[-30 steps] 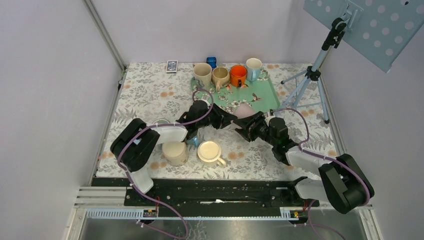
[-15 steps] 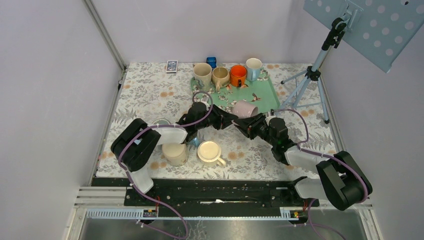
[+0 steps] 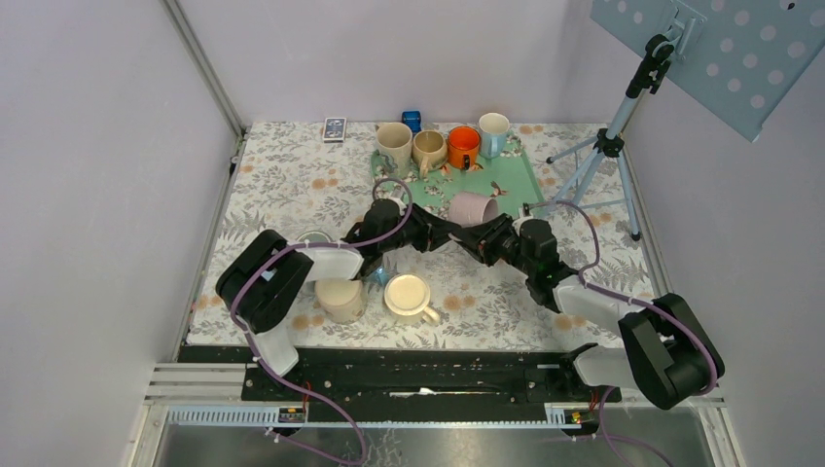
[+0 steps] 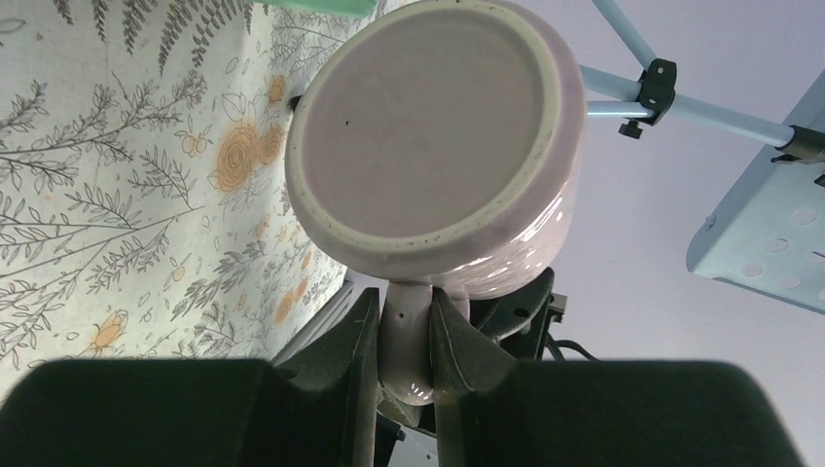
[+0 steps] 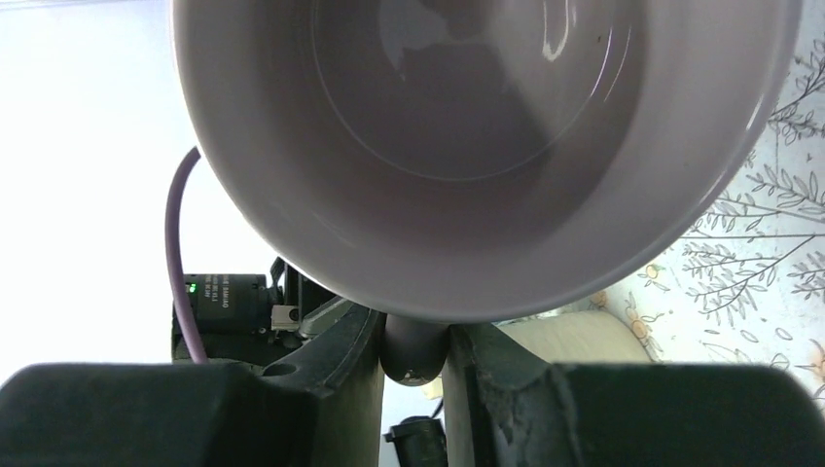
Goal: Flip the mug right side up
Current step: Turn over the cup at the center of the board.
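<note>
The pale pink mug [image 3: 473, 207] hangs tipped on its side above the mat, near the green tray's front edge. My left gripper [image 3: 451, 234] is shut on its handle; the left wrist view shows the mug's flat base [image 4: 428, 126] with the handle [image 4: 407, 341] pinched between the fingers. My right gripper [image 3: 480, 240] is shut on the same handle from the other side; the right wrist view looks into the mug's empty mouth [image 5: 477, 107], with the handle [image 5: 413, 352] between the fingers.
A green tray [image 3: 511, 190] at the back holds several upright mugs. A cream mug [image 3: 407, 294] stands upside down near the front, a cream upside-down mug [image 3: 340, 298] to its left. A tripod [image 3: 603, 146] stands at the right. A card box [image 3: 335, 128] lies at the back.
The pink mug has risen slightly. Both grippers moved with it, the left still shut on the handle, the right now closed on it too.
</note>
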You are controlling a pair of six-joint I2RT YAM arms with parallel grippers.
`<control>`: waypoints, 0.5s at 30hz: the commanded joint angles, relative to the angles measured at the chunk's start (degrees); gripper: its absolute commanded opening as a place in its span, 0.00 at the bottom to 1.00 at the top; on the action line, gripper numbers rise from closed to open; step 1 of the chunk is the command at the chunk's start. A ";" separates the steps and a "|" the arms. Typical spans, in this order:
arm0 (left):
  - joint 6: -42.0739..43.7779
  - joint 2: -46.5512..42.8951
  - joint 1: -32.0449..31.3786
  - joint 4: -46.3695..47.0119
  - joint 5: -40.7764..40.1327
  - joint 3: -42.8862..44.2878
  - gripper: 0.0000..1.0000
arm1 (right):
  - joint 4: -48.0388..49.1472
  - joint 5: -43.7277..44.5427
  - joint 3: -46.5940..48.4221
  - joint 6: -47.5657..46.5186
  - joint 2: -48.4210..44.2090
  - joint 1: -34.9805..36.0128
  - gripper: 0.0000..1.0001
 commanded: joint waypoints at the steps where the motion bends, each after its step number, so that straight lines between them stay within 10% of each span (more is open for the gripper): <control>1: 3.11 -1.35 -1.56 6.52 4.84 2.36 0.07 | -7.90 2.11 6.84 -12.28 -0.80 0.52 0.00; 15: 10.01 2.25 -0.84 -0.43 4.81 6.67 0.34 | -23.42 6.73 18.91 -30.38 1.66 1.33 0.00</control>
